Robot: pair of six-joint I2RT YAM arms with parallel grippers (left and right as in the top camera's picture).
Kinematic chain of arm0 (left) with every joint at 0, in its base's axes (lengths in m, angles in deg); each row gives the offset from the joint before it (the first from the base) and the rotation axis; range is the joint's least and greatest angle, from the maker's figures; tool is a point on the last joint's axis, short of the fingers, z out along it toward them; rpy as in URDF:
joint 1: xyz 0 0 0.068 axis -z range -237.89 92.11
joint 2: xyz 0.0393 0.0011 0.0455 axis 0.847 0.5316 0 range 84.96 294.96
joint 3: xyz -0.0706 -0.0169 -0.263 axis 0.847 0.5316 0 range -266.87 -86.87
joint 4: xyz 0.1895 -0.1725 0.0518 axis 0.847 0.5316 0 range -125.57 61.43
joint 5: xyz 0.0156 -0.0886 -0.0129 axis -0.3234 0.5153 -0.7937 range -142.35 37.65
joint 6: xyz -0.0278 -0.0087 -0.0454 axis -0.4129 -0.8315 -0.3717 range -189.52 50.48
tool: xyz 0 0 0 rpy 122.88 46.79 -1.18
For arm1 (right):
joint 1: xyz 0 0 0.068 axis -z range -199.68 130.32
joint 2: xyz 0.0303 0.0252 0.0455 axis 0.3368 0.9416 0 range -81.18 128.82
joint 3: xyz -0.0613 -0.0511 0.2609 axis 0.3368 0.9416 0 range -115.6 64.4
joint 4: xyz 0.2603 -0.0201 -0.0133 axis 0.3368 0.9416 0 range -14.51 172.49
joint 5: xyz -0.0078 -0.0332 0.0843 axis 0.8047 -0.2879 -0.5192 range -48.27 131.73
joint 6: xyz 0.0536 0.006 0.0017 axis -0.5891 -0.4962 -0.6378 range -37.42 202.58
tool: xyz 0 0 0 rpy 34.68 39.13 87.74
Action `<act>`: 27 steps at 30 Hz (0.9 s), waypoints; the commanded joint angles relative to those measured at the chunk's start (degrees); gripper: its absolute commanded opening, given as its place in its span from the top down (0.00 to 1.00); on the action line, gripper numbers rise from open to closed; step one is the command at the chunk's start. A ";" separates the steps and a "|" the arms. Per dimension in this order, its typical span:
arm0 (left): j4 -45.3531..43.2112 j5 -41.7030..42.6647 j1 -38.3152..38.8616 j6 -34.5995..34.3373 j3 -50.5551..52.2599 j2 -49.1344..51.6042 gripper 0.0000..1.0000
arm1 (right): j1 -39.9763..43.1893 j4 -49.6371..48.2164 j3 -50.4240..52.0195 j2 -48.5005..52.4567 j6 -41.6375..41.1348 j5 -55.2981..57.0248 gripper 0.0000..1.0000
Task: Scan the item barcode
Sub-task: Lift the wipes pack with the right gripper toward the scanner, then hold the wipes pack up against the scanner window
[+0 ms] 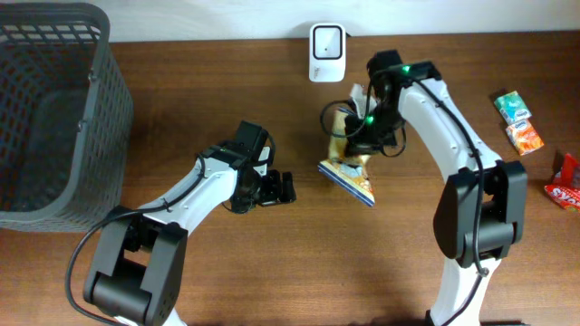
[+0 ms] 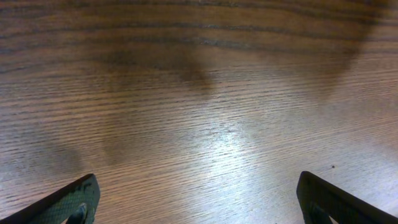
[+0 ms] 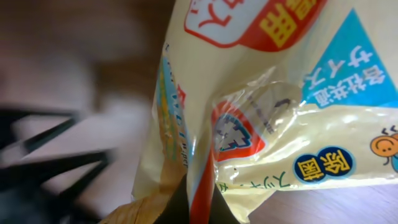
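Observation:
The item is a yellow bag of cleaning wipes with red, blue and orange print, near the table's middle just below the white barcode scanner (image 1: pixel 326 52). My right gripper (image 1: pixel 364 122) is shut on a fold at the bag's middle. In the right wrist view the bag (image 3: pixel 273 93) fills the frame, and a fold of it is pinched between the dark jaws of that gripper (image 3: pixel 200 190). No barcode shows on the visible face. My left gripper (image 1: pixel 276 188) stands open to the left of the bag and apart from it. In the left wrist view the left gripper (image 2: pixel 199 205) has only bare wood between its fingers.
A dark mesh basket (image 1: pixel 54 118) fills the far left. At the right edge lie small snack packets (image 1: pixel 518 122) and a red packet (image 1: pixel 566 181). Black cables hang by the right wrist above the bag.

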State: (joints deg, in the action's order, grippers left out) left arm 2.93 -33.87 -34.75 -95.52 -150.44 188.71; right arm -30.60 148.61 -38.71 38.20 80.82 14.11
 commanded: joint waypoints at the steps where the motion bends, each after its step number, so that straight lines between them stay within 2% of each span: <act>1: 0.09 -0.26 0.13 0.13 0.44 0.39 0.01 | 3.37 1.66 -2.01 -0.07 12.92 -21.03 0.96; 4: 0.09 -0.24 0.13 0.11 0.44 0.39 0.01 | 6.86 3.34 -2.01 -0.07 18.82 -29.81 0.96; 8: 0.02 -0.22 0.13 0.09 0.44 0.39 0.01 | 12.00 4.07 -2.01 -0.07 21.49 -37.68 0.96; 17: -0.33 -0.22 0.13 0.09 0.44 0.39 0.01 | 12.85 3.65 -2.01 -0.07 22.84 -36.87 0.96; 24: -0.35 -0.22 0.13 0.09 0.44 0.39 0.01 | 10.27 6.05 -2.01 -0.07 34.69 -36.22 0.96; 27: -0.33 -0.26 0.13 0.11 0.44 0.39 0.01 | 8.74 5.53 -2.01 -0.07 35.04 -35.95 0.96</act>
State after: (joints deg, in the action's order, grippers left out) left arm 2.71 -33.89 -34.75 -95.52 -150.44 188.71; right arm -19.85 154.38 -39.43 38.20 111.37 -20.05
